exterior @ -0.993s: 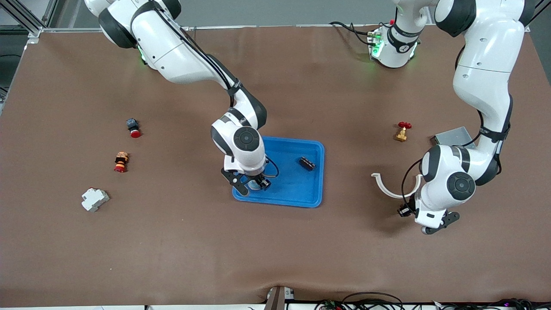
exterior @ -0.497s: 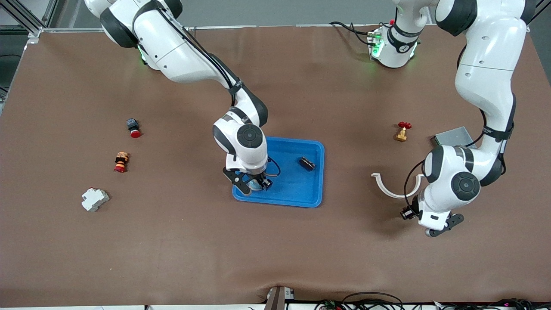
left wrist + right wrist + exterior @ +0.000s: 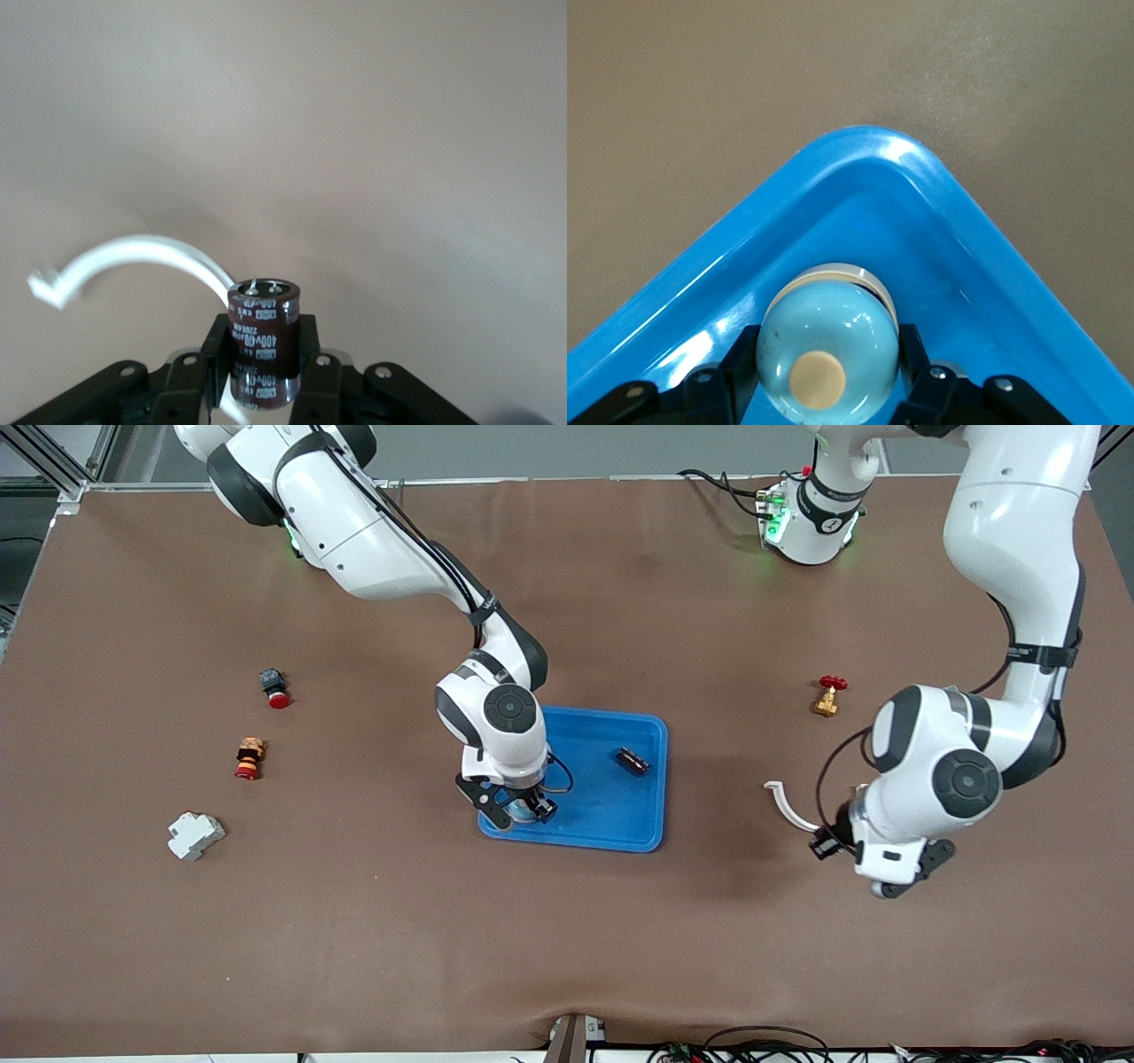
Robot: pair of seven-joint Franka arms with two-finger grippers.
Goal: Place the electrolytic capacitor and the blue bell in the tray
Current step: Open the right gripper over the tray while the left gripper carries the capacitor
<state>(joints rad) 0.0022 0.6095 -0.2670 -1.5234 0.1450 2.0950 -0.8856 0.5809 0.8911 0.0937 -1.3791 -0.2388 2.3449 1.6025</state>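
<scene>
My right hand (image 3: 518, 811) was down in the tray (image 3: 611, 815), at the tray's corner nearest the front camera on the right arm's end, clenched on the blue bell (image 3: 828, 345). The bell's pale dome, with its cream button in the middle, faced my wrist camera, and the tray's rounded rim curved just beside it.

My left hand (image 3: 890, 868) hung over the brown surface (image 3: 567, 939) toward the left arm's end, grasping the electrolytic capacitor (image 3: 262, 341). The dark cylinder stood between my fingers (image 3: 321, 382) with its long axis lying crosswise to them, its lead end turned to my wrist camera's side. A white curved clip (image 3: 788, 806) lay on the surface just beside the hand.

A small black part (image 3: 632, 760) lay in the tray, near its edge toward the left arm.
</scene>
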